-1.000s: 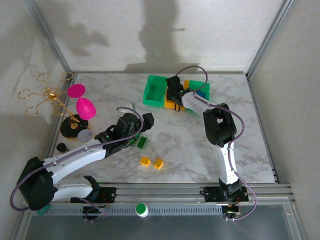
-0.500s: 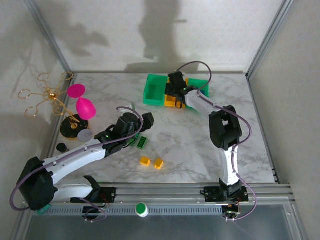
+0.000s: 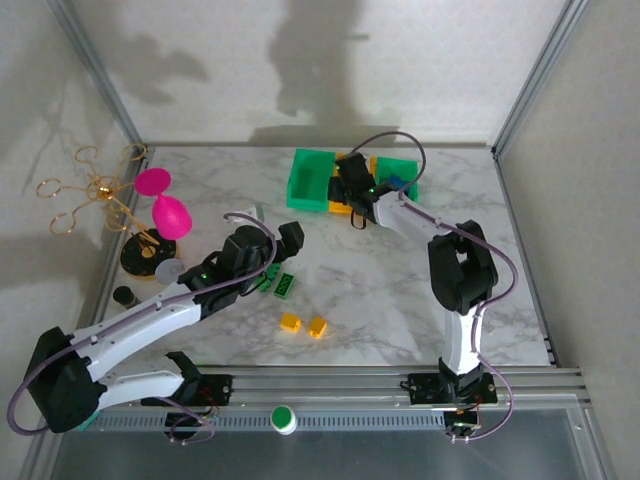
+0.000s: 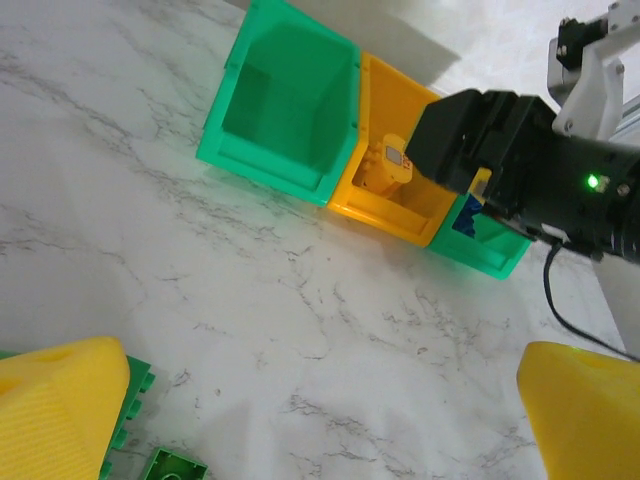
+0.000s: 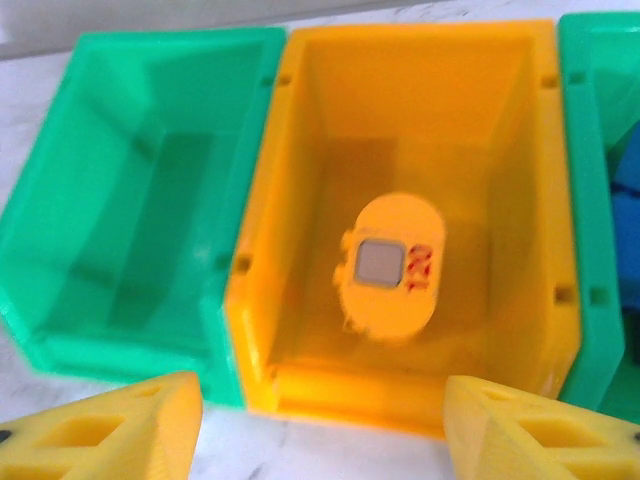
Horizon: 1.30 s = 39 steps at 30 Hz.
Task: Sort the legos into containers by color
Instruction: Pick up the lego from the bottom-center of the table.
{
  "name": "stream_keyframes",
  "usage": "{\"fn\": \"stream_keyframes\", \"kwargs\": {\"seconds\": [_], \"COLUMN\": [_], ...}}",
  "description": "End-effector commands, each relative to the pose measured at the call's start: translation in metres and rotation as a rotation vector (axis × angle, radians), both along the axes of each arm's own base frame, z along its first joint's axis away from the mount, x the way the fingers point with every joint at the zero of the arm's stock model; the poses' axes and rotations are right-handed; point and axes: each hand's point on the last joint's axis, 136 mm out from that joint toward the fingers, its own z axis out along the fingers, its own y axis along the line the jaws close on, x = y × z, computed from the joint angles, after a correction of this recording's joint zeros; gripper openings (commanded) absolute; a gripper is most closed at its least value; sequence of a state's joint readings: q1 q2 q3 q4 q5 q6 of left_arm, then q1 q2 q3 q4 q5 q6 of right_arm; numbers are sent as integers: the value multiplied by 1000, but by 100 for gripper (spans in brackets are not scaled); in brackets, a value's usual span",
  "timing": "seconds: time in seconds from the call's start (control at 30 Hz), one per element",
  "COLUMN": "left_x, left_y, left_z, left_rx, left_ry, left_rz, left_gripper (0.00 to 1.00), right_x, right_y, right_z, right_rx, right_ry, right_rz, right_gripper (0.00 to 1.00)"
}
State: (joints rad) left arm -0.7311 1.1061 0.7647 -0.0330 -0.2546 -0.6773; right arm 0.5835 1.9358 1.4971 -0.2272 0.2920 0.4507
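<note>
**Top external view: right tool empty over the orange bin, left tool wide above the green bricks**

Nearest the arm bases, two yellow bricks (image 3: 291,322) lie side by side on the worktop (image 3: 380,290). Bare marble lies all round them, so either could be reached from above. Just beyond, the left tool (image 3: 278,252) hangs over two green bricks (image 3: 285,285) with its fingers wide apart and nothing between them. In the left wrist view one brick sits right by a finger (image 4: 60,405). Open worktop runs from there to the three joined bins at the far edge. The right tool (image 5: 320,400) hovers above the orange bin (image 5: 290,200), fingers apart and empty. A yellow piece (image 5: 390,265) lies on that bin's floor, sorted by colour. The left green bin (image 5: 150,200) holds nothing, and blue bricks (image 5: 628,215) show in the right green bin (image 5: 585,150). The walls stand close, so a straight lift seems safest.
</note>
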Motion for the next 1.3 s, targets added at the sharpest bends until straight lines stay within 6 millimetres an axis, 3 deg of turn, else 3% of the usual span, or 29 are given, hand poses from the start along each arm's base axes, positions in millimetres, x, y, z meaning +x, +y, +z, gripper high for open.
{"fn": "stream_keyframes", "kwargs": {"seconds": [0.0, 0.17, 0.2, 0.37, 0.67, 0.93, 1.07, 1.27], "left_x": [-7, -20, -23, -37, -56, -63, -63, -64], "left_y": [12, 23, 25, 37, 54, 58, 57, 59], "left_z": [1, 0, -2, -11, -24, -36, -37, -43], "left_rx": [9, 12, 16, 17, 21, 8, 6, 9], "left_ry": [7, 11, 15, 37, 65, 92, 94, 106], "left_rz": [15, 13, 13, 14, 22, 28, 23, 35], "left_gripper": [100, 99, 100, 100, 100, 100, 99, 100], "right_x": [-29, -77, -92, -139, -213, -254, -264, -281], "right_y": [10, 11, 19, 27, 32, 33, 25, 31], "right_z": [26, 17, 14, -1, -36, -53, -63, -76], "right_rx": [58, 49, 44, 25, -6, -34, -61, -63], "right_ry": [-22, 19, 34, 90, 191, 225, 252, 265], "right_rz": [26, 63, 94, 158, 266, 324, 330, 366], "right_gripper": [65, 65, 65, 66, 68, 69, 69, 70]}}
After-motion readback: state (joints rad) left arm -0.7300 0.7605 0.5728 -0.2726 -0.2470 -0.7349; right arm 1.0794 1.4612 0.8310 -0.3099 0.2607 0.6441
